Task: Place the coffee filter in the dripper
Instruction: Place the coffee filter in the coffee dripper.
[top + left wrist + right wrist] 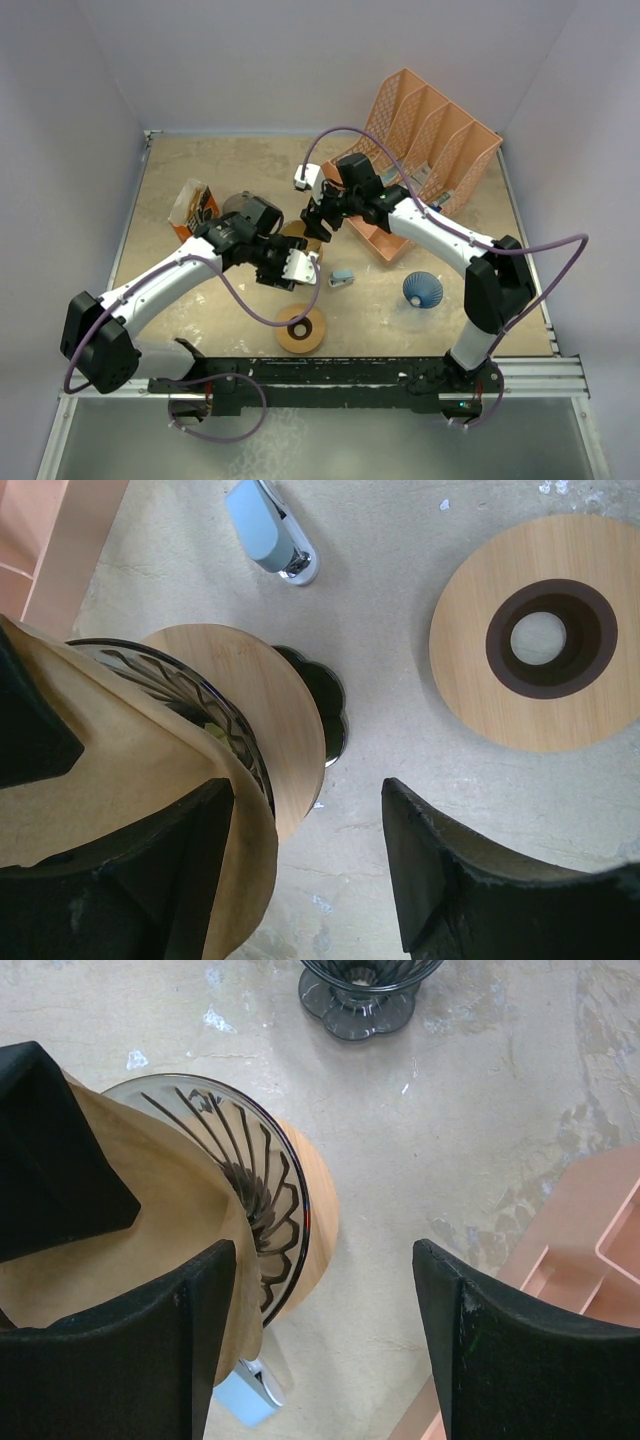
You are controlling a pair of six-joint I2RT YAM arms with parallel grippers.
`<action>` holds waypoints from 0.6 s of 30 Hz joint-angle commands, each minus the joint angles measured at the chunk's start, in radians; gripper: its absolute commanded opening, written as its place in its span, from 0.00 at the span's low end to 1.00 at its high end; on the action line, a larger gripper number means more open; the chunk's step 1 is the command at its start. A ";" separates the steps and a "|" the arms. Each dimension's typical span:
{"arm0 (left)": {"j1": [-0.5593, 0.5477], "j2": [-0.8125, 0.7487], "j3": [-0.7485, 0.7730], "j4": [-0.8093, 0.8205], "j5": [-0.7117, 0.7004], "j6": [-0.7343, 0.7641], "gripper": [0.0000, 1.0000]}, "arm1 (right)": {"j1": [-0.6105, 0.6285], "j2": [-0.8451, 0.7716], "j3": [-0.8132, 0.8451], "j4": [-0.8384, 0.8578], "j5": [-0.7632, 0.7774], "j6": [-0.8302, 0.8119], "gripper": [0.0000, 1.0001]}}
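Left jaws: spread, one side over the brown paper coffee filter (140, 750), the other over the bare beige counter (380, 680).
Right jaws: spread likewise, pinching nothing.
Filter: lies in the dripper's mouth, covering one side, with an edge draped past the rim.
Dripper: ribbed smoked-glass cone (255, 1175) on a round wooden base (315, 1210).
Nearby: pale blue stapler (270, 530); wooden ring with dark centre (540, 640).

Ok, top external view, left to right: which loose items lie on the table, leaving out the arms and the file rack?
Orange carton → wooden ring → light-blue stapler → blue cone.
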 commanded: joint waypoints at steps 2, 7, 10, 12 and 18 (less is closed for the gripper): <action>-0.001 0.022 0.006 0.024 0.020 -0.021 0.61 | -0.002 0.009 -0.001 0.012 0.005 -0.011 0.75; 0.000 0.036 0.015 0.032 0.014 -0.040 0.61 | -0.002 0.028 0.006 0.012 0.020 -0.001 0.76; 0.008 0.043 0.019 0.038 0.014 -0.050 0.61 | -0.002 0.038 0.012 0.012 0.028 0.003 0.76; 0.010 0.047 0.022 0.039 0.015 -0.054 0.61 | -0.002 0.044 0.013 0.014 0.035 0.006 0.76; 0.011 0.065 0.028 0.037 0.018 -0.061 0.62 | -0.002 0.053 0.006 0.019 0.042 0.007 0.76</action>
